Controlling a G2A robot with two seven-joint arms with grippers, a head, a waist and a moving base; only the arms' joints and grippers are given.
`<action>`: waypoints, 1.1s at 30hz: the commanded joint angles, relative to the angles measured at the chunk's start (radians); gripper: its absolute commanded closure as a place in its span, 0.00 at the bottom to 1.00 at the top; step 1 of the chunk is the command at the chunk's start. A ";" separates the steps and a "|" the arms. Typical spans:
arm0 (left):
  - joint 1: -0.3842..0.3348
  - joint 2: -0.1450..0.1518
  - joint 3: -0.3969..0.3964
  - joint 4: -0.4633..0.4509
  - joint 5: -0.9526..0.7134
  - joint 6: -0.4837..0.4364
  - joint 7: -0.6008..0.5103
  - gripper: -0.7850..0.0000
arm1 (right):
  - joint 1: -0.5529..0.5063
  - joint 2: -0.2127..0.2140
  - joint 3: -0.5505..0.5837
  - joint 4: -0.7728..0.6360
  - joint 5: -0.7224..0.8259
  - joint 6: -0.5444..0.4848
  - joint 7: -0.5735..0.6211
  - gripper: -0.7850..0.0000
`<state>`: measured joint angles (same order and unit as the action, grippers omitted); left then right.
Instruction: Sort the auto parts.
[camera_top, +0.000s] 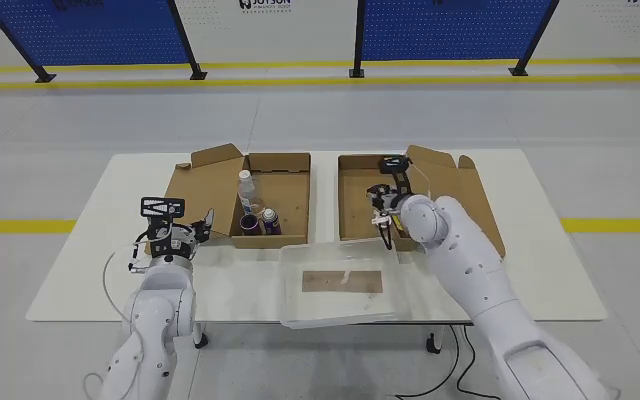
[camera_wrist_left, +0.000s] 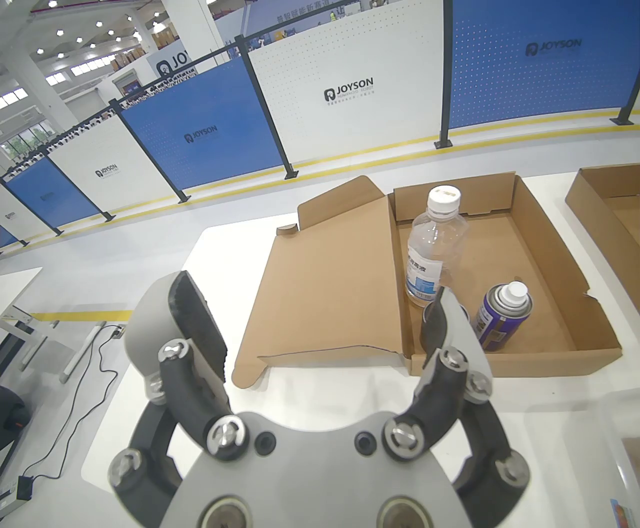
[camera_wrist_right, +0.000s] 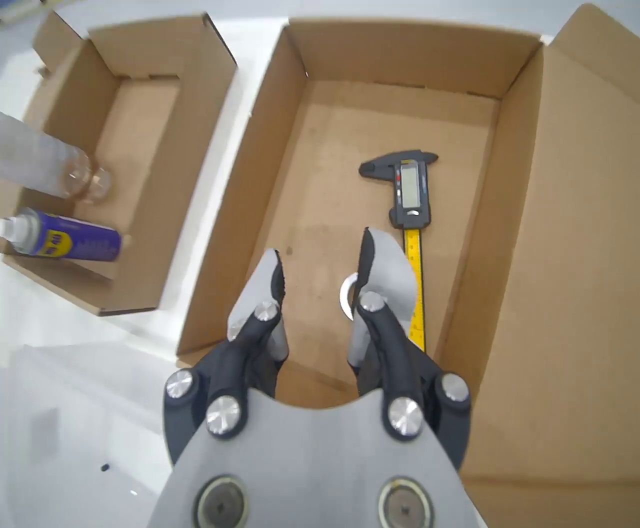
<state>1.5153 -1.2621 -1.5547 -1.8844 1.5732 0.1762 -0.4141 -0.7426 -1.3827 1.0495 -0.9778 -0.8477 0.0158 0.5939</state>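
Two open cardboard boxes stand side by side on the white table. The left box (camera_top: 290, 190) holds a clear bottle (camera_wrist_left: 432, 250), a blue spray can (camera_wrist_left: 502, 315) and a dark cup (camera_top: 249, 223). In the right box (camera_wrist_right: 310, 150) lie a digital caliper (camera_wrist_right: 412, 195) with a yellow scale and a white ring (camera_wrist_right: 345, 297), half hidden behind a finger. My right gripper (camera_wrist_right: 322, 255) hangs open over the near part of the right box, empty, just beside the ring. My left gripper (camera_wrist_left: 312, 287) is open and empty, above the table beside the left box's flap (camera_wrist_left: 320, 280).
A clear plastic bin (camera_top: 340, 285) sits at the table's front edge, between the arms and in front of both boxes. Both boxes have lids folded outward (camera_top: 470, 195). Blue and white fence panels stand on the floor beyond the table.
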 joint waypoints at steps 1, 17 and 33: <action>0.000 0.000 0.000 0.000 0.000 0.000 0.000 0.00 | -0.039 0.010 0.043 -0.063 0.036 -0.019 -0.023 0.00; 0.000 0.000 0.000 0.000 0.000 0.000 0.000 0.00 | -0.416 0.076 0.313 -0.602 0.140 -0.085 -0.100 0.00; 0.000 0.000 0.000 0.000 0.000 0.000 0.000 0.00 | -0.650 0.104 0.386 -0.900 0.143 -0.172 -0.058 0.00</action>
<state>1.5153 -1.2621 -1.5547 -1.8844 1.5732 0.1762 -0.4141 -1.3942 -1.2805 1.4356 -1.8738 -0.7087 -0.1380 0.5195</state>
